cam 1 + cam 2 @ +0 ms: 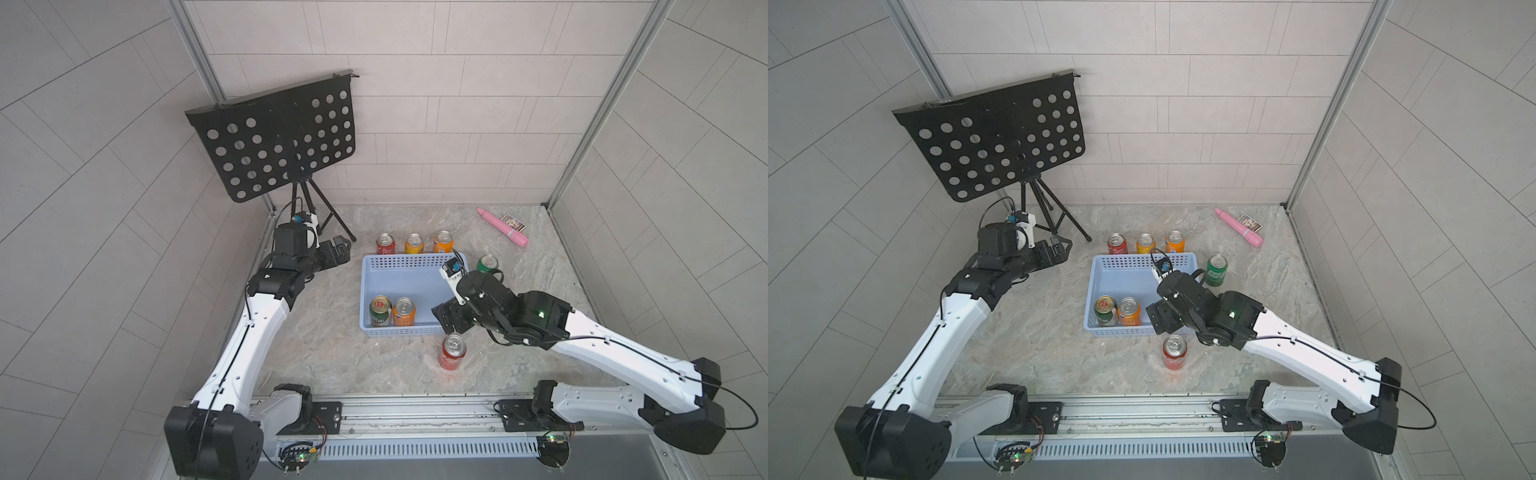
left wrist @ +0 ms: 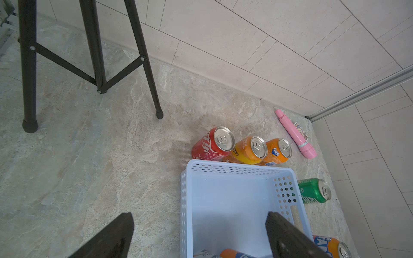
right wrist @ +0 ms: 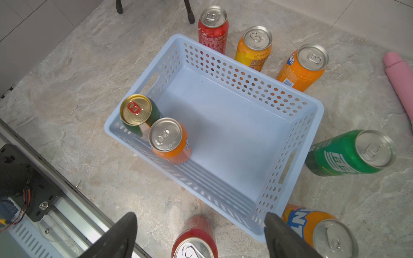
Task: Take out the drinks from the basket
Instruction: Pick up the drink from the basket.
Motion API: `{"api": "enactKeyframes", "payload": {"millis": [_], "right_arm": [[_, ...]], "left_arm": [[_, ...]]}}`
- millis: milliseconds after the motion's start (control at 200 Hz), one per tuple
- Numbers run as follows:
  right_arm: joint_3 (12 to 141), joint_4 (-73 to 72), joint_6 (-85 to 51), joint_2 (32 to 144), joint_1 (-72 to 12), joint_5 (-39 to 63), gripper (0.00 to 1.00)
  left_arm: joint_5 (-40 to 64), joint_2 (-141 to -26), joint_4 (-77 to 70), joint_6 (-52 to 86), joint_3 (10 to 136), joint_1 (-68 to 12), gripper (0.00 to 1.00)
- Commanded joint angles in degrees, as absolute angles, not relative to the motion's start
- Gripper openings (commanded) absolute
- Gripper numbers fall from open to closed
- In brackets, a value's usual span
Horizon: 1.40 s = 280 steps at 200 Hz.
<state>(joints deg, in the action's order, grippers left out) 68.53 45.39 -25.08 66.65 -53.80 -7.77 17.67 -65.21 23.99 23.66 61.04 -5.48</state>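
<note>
- Cans first: the front red can [image 1: 452,351] stands on the table just in front of the basket [image 1: 411,262]. It is already out.
- The right gripper [image 3: 200,217] hangs over that can. Its fingers are spread wide and touch nothing, so I think the can stands alone.
- Two drinks wait upright inside the basket, against its near wall. They are the gold-topped green can [image 1: 380,311] and the basket orange can [image 1: 404,311], and they still need lifting out.
- The corner orange can [image 3: 321,232] stands by the basket's near right corner. Further along that side is the plain green can [image 1: 487,264].
- The left gripper [image 2: 200,220] waits off the basket's far left corner. Its fingers are spread and empty, maybe to keep out of the way.
- Just behind the far wall stands a row: the back red can [image 1: 385,244], the yellow-orange can [image 1: 414,244] and the far orange can [image 1: 443,242].
- The pink stick [image 1: 503,227] lies well beyond the basket. It is no drink.
</note>
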Motion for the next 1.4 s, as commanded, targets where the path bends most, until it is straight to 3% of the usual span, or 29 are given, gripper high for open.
{"api": "enactKeyframes", "payload": {"millis": [0,415,1396], "right_arm": [[71.7,46.7,-22.1,70.8,-50.8,-4.4,0.92],[78.8,43.6,-17.6,85.0,-46.4,4.8,0.9],[84.8,44.8,-15.8,102.2,-51.3,7.6,0.91]], "left_arm": [[17.2,-65.4,24.8,23.1,62.3,-4.7,1.0],[19.0,-65.5,22.6,25.2,59.0,-2.6,1.0],[26.0,-68.4,21.5,27.2,59.6,1.5,1.0]]}}
